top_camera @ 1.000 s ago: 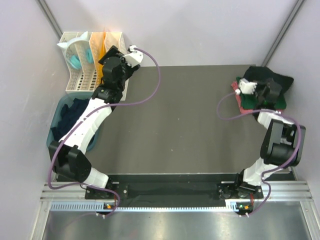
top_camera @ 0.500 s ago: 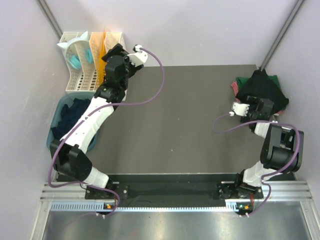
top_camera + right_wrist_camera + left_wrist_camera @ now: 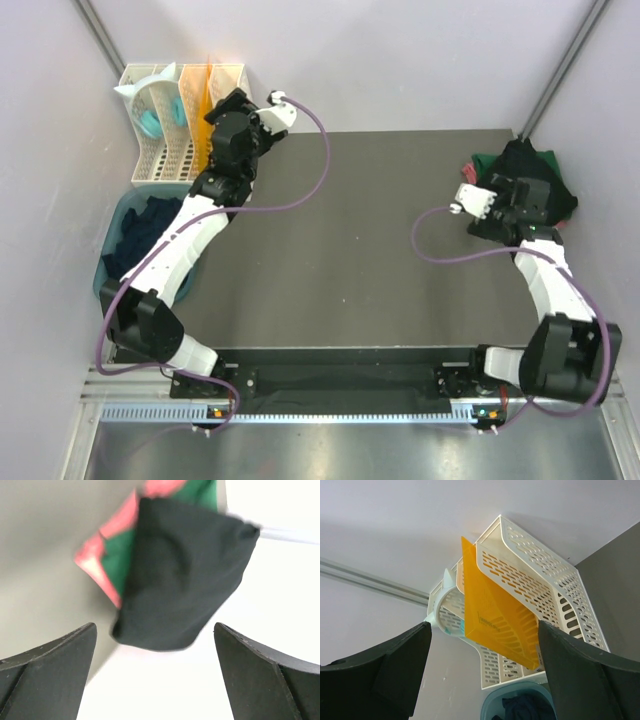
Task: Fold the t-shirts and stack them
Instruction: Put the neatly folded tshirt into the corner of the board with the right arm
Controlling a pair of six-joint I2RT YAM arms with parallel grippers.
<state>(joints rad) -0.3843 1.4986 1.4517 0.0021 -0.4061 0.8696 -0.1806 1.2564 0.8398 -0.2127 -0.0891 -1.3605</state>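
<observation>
Folded t-shirts [image 3: 527,165] sit stacked far right; dark cloth [image 3: 150,225] lies in the left tub [image 3: 103,272]; left fingers [image 3: 385,680] and right fingers [image 3: 45,665] gape, empty.

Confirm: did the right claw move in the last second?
Yes. The right claw backed off the t-shirt stack, toward the table centre and near edge, jaws open.

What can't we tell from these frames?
- Shirt pile: top view, right arm covers its near edge; fold neatness unclear.
- Right wrist view: pile blurred; count of shirts under the black shirt uncertain.
- Tub: left arm overlaps it; left wrist view cuts it off at the bottom edge.
</observation>
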